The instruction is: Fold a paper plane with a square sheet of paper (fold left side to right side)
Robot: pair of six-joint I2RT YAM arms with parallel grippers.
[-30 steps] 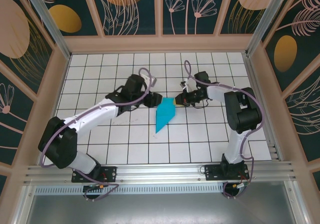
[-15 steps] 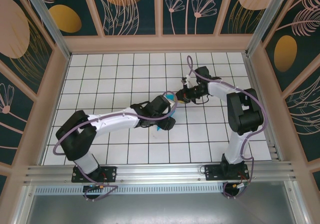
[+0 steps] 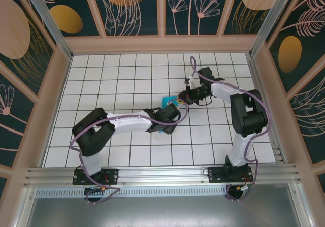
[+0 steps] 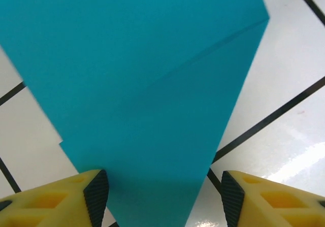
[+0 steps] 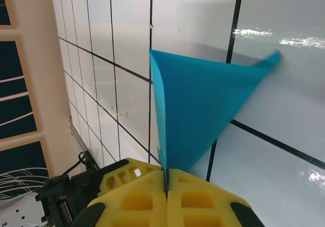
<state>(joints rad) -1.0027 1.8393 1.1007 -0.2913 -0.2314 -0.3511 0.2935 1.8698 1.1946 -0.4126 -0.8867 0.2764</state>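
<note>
The teal paper [image 3: 166, 101] is folded into a tapering, creased shape on the white grid table; whether it is still the square sheet or the paper plane, I cannot tell. My right gripper [image 3: 181, 99] is shut on its far right edge [image 5: 166, 172], holding that flap upright, and the paper [image 5: 203, 110] fans away from the yellow fingers [image 5: 132, 206]. My left arm lies across the paper, hiding its middle. My left gripper [image 4: 162, 199] is open at the narrow near end [image 3: 161, 130], with the paper [image 4: 137, 85] running out between its black pads [image 4: 96, 196].
A wooden frame with dark floral panels [image 3: 162, 41] walls in the table on three sides. The left arm's elbow [image 3: 91, 130] sits at the near left, the right arm's elbow [image 3: 246, 115] at the right. An aluminium rail [image 3: 162, 173] runs along the near edge.
My left arm has swung from the paper's left side across it and down to its near narrow end, covering most of it. The right gripper has stayed shut on the far edge.
</note>
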